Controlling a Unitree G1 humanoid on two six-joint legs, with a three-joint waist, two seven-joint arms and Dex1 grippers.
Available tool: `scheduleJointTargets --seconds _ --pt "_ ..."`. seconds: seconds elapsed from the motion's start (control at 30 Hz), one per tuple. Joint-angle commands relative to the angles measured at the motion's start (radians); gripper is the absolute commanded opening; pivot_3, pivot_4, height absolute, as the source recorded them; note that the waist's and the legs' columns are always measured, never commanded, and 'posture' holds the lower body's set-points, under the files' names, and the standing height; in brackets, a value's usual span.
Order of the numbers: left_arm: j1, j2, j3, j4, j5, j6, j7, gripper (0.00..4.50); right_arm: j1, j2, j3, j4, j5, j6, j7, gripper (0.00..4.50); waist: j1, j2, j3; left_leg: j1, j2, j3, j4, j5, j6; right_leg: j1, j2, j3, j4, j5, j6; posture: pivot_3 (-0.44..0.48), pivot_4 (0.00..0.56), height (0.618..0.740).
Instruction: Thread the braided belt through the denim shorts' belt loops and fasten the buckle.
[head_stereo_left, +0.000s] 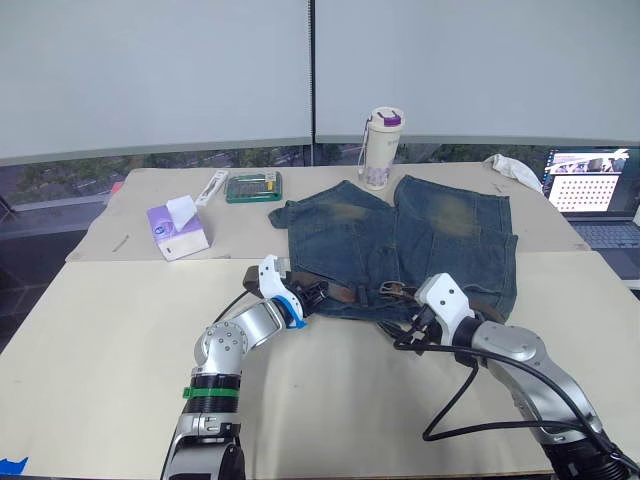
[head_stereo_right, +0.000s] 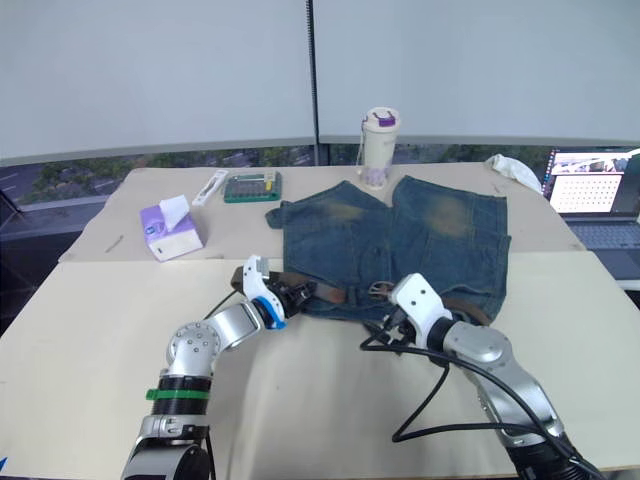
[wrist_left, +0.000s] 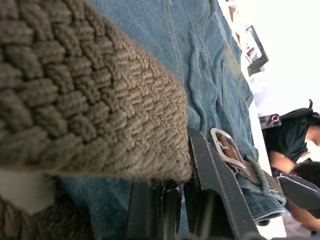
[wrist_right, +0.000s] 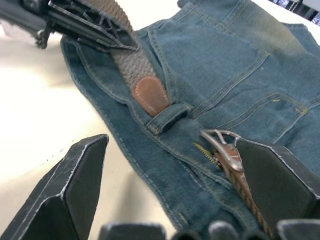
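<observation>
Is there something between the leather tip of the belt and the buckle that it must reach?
Yes. One of the belt loops lies across the waistband of the denim shorts, just ahead of the leather tip of the braided belt. The buckle waits beyond this loop. The left gripper holds the belt; the right gripper is open.

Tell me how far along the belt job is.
Mostly threaded: the belt lies along the shorts' waistband. In hand: the left gripper holds the belt, its leather tip at a loop; the right gripper is open by the buckle. Left: buckling.
</observation>
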Motion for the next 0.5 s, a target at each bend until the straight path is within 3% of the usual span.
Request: scheduleJointTargets --seconds 0.03,0.23,0.5 --pt "-0.049 -0.031 -0.037 0.060 0.046 0.006 -0.072 0.00 -0.007 -0.010 -0.024 -0.058 0.000 0.045 0.000 4.46 0.007 -0.001 0.001 0.000 -0.001 0.000 0.001 0.000 0.000 0.000 0.000 0.000 0.000 0.000 0.000 0.000 0.150 0.740" --pt "-0.052 -0.044 -0.033 0.069 0.079 0.066 -0.107 0.00 0.007 -0.033 -0.021 -0.069 -0.017 0.098 0.001 4.46 0.009 -0.004 0.002 0.000 -0.001 0.000 0.001 0.000 0.000 0.001 0.000 0.000 0.000 0.000 0.000 0.000 0.150 0.740" --pt "-0.036 0.023 0.020 0.061 0.113 0.085 -0.130 0.00 0.025 -0.037 -0.035 -0.076 -0.013 0.122 0.002 4.46 0.005 -0.006 0.003 0.000 0.000 0.000 0.001 0.000 0.000 0.000 0.000 0.000 0.000 0.000 0.001 0.000 0.150 0.740"
